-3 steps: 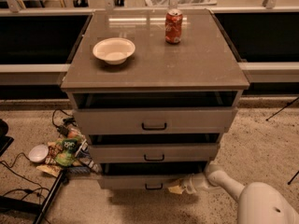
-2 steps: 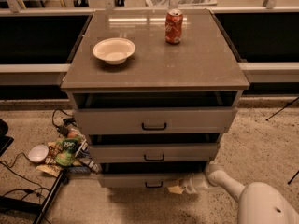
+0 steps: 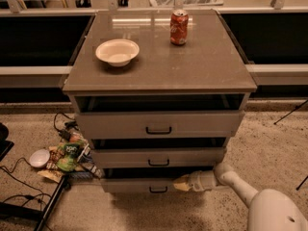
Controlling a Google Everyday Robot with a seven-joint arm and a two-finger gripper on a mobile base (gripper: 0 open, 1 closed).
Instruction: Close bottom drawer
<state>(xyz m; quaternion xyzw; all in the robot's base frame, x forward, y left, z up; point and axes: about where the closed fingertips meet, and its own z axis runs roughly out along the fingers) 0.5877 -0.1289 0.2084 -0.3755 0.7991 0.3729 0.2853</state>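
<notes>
Only the camera view here. The bottom drawer [image 3: 134,186] sits bottom centre, sticking out a little, its inside lost in shadow under the middle drawer [image 3: 159,158]. The arm [image 3: 269,208] is cut off at the lower right corner. It reaches left with the gripper [image 3: 182,182] against the right part of the drawer's top edge, fingers pressed together into one tan wedge, pinching nothing. Compared with a second ago, the gripper sits slightly higher in frame. The bowl [image 3: 117,51] and can [image 3: 179,27] haven't budged.
</notes>
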